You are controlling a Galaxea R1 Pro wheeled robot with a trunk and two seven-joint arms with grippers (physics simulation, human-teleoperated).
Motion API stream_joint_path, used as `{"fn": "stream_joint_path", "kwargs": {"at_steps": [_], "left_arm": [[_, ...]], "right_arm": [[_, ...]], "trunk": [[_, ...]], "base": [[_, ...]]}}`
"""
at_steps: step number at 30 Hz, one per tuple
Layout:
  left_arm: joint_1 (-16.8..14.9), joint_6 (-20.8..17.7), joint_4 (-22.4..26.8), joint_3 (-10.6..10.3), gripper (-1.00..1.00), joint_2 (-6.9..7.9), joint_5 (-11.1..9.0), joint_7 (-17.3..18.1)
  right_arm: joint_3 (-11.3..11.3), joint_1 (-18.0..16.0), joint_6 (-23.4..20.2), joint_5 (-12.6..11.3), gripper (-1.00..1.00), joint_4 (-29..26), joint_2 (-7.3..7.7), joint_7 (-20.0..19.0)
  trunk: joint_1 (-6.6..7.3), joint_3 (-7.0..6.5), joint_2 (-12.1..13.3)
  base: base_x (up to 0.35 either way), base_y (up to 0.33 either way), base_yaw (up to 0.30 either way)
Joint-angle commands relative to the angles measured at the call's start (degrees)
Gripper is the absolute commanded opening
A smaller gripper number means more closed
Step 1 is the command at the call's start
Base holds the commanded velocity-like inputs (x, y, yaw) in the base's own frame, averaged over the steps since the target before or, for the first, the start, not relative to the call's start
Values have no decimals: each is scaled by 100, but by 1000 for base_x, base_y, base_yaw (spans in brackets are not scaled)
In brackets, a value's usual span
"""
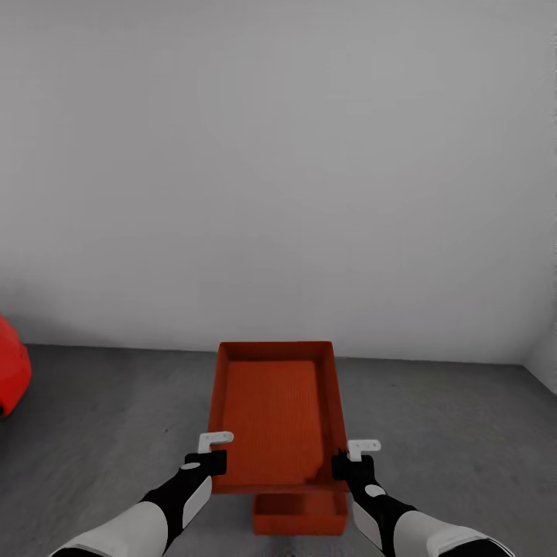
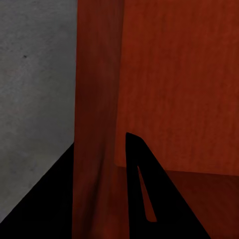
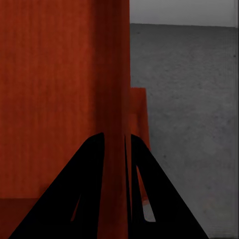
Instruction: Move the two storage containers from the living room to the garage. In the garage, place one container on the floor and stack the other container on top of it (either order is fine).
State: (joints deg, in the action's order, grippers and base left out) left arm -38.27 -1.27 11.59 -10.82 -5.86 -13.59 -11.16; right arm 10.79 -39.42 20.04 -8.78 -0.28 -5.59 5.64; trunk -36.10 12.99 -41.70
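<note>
A red-orange storage container (image 1: 275, 414), open side up, is held in the air between the two grippers, its long axis pointing away from the robot toward the white wall (image 1: 278, 170). The left gripper (image 1: 210, 458) pinches the container's left side wall near the close corner, and in the left wrist view a dark finger (image 2: 149, 199) lies inside the bin while the wall (image 2: 97, 124) runs down between the two fingers, so that claw is clamped on the bin. The right gripper (image 1: 350, 461) grips the right side wall at the matching close corner; the right wrist view shows the thin wall (image 3: 117, 99) squeezed between both black fingers (image 3: 69, 199). Directly beneath the raised bin, a second container (image 1: 300, 514) of the same colour rests on the dark grey concrete floor (image 1: 449, 433), only its near end showing below the upper bin's edge; the right wrist view catches a piece of it (image 3: 138, 119) just beside the held wall. The two bins appear apart, one above the other. At the far left edge of the head view, part of a red car (image 1: 11, 367) stands on the concrete near the wall.
</note>
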Motion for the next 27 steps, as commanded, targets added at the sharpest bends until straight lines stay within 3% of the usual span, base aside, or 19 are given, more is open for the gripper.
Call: {"fn": "stream_joint_path", "kwargs": {"at_steps": [1,27], "left_arm": [[-5,118,28,72,-100,94,50,-71],[-5,118,28,72,-100,94,50,-71]], "right_arm": [[-315,-4,35,-177,-100,20,75,7],[-315,-4,35,-177,-100,20,75,7]], "trunk": [[-1,18,-8],[-1,253,-8]], "base": [[0,0,-125],[0,0,-122]]}}
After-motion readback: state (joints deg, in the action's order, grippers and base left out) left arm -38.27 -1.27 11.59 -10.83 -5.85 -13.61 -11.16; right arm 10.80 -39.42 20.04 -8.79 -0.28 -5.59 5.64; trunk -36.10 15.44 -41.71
